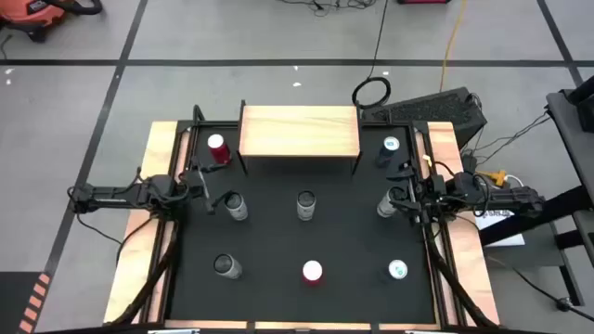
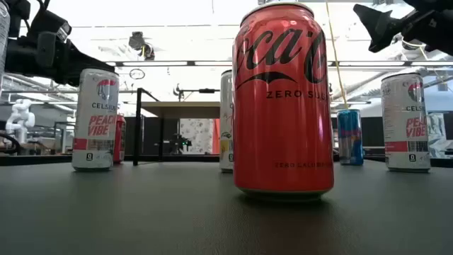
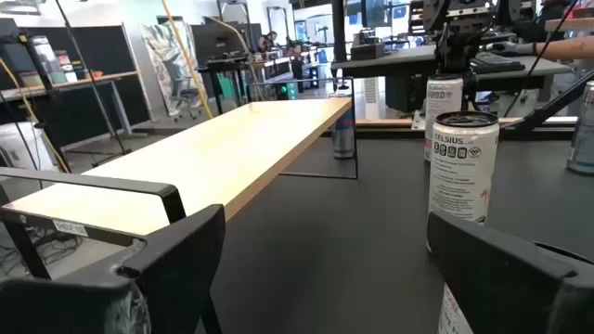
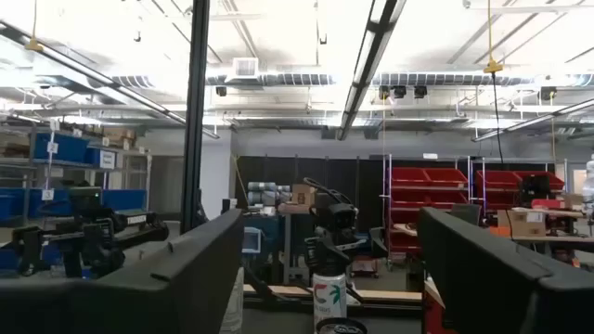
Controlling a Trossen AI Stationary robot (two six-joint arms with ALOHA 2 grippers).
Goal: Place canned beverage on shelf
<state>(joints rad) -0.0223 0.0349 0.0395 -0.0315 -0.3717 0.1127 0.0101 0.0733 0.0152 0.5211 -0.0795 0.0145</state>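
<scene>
The shelf (image 1: 299,132), a light wood top on thin black legs, stands at the far middle of the black mat, its top bare. Several cans stand upright on the mat, among them a red one (image 1: 217,148) beside the shelf's left end, a blue-topped one (image 1: 389,148) at its right end, and a red Coca-Cola can (image 2: 283,99) near the front. My left gripper (image 1: 206,190) hovers open just left of a white can (image 1: 236,206). My right gripper (image 1: 399,190) hovers open above and beside another white can (image 1: 387,204), whose top (image 4: 340,325) shows between its fingers.
More white cans stand at mid-mat (image 1: 305,204) and front left, and a dark can with a pale top front right (image 1: 397,271). Wooden rails (image 1: 158,186) and black frame bars edge the mat. A black post (image 4: 197,111) rises near my right gripper. Open mat lies in front of the shelf.
</scene>
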